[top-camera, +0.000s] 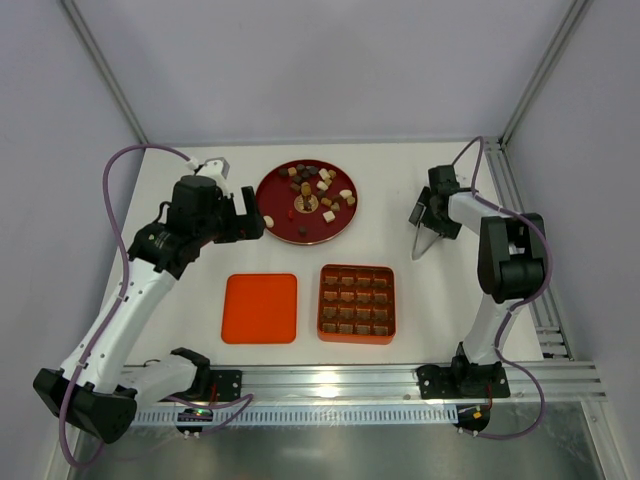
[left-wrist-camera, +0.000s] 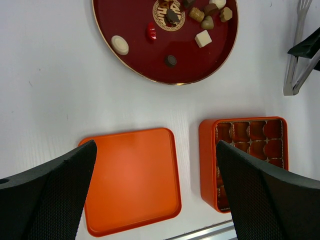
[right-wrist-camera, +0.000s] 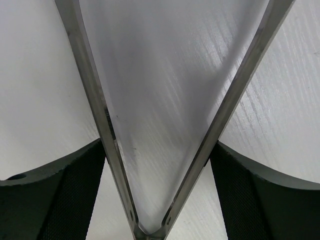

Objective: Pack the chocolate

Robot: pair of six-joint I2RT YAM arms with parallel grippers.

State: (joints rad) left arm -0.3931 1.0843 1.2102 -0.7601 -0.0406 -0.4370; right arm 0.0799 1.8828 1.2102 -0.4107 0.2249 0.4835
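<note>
The chocolate (top-camera: 315, 190), several brown, dark and cream pieces, lies on a dark red round plate (top-camera: 275, 225); it also shows in the left wrist view (left-wrist-camera: 202, 38) on the plate (left-wrist-camera: 135, 30). The orange gridded box (top-camera: 357, 303) (left-wrist-camera: 207, 150) stands in front of the plate, and the cells I can see look empty. Its flat lid (top-camera: 259, 308) (left-wrist-camera: 132, 180) lies to its left. My left gripper (top-camera: 245, 225) (left-wrist-camera: 156, 150) is open and empty, above the table beside the plate's left edge. My right gripper (top-camera: 425, 215) (right-wrist-camera: 157, 150) is mostly open around the metal tweezers (top-camera: 422, 240) (right-wrist-camera: 100, 115) (left-wrist-camera: 295, 70), whose tips touch the table.
A metal rail (top-camera: 330, 380) runs along the near edge with both arm bases on it. Enclosure walls and frame posts (top-camera: 525, 100) close in the back and sides. A cable (top-camera: 115, 230) loops off the left arm.
</note>
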